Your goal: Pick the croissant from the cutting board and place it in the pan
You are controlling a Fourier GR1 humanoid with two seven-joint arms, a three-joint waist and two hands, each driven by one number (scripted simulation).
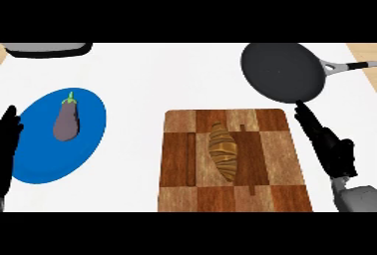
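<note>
A: Scan from the left: your left hand (9,144) rests open at the edge, beside the blue oval plate (44,164) holding the purple eggplant (66,122).

B: And the golden-brown croissant (223,151)?

A: On the brown checkered wooden cutting board (273,149), its long axis running away from you. Your right hand (327,144), fingers straight and holding nothing, hangs just right of it; it is the nearer of the 2. The dark round pan (283,69) lies beyond.

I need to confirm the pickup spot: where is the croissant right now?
In the head view the croissant lies lengthwise at the middle of the cutting board, below the pan and left of the right hand.
</note>
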